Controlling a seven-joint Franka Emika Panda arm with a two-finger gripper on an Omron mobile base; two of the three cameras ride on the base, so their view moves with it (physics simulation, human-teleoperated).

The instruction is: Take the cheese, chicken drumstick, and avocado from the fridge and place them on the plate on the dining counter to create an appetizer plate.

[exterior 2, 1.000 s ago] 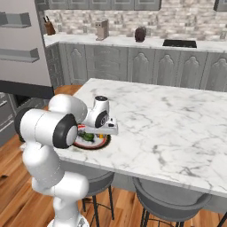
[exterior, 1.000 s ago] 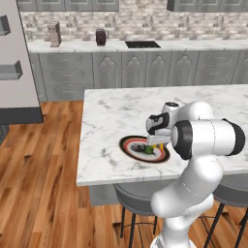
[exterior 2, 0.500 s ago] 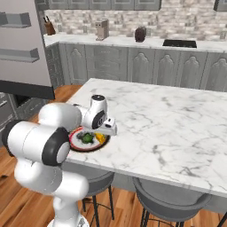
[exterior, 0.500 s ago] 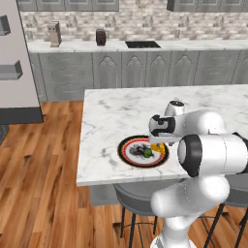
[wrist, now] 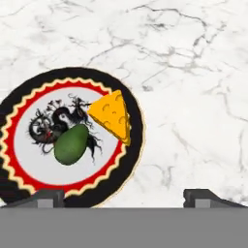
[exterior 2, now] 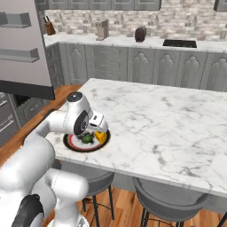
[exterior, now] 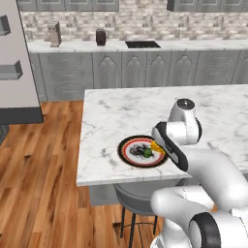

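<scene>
The gripper (wrist: 124, 196) hangs wide and empty over the plate (wrist: 131, 145), where the cheese (wrist: 112, 116) sits just beside the avocado (wrist: 71, 144).

Glossy white rounded arm (exterior: 213, 179) segments with dark grey joint bands

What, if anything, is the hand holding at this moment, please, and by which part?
Nothing is held. The hand is open, its tips wide apart with bare space between them, while the cheese and the avocado lie free on the plate.
</scene>
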